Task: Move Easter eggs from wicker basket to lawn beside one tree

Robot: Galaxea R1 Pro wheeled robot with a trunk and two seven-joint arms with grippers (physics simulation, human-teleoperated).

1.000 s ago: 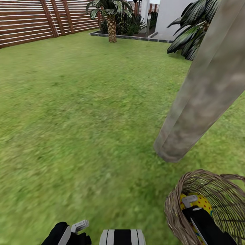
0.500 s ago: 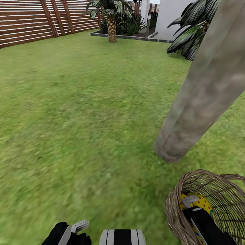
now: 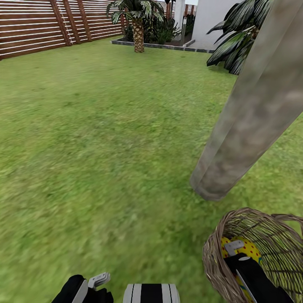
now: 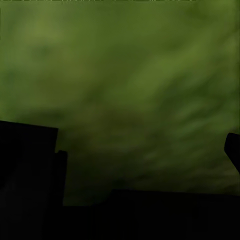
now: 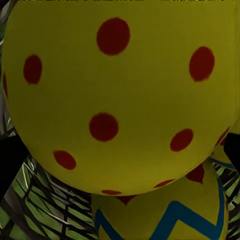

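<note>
Right wrist view finds my right gripper (image 5: pixel 120 150) astride, grip unconfirmed, a smooth, likely slippery red-dotted yellow egg (image 5: pixel 120 95) in the brown wicker basket (image 3: pixel 269 235); I would clamp its widest girth.

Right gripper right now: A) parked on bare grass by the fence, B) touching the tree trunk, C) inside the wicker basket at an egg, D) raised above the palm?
C: in the head view the right gripper reaches into the wicker basket, and the right wrist view has a yellow, red-dotted egg right before its fingers.
</note>
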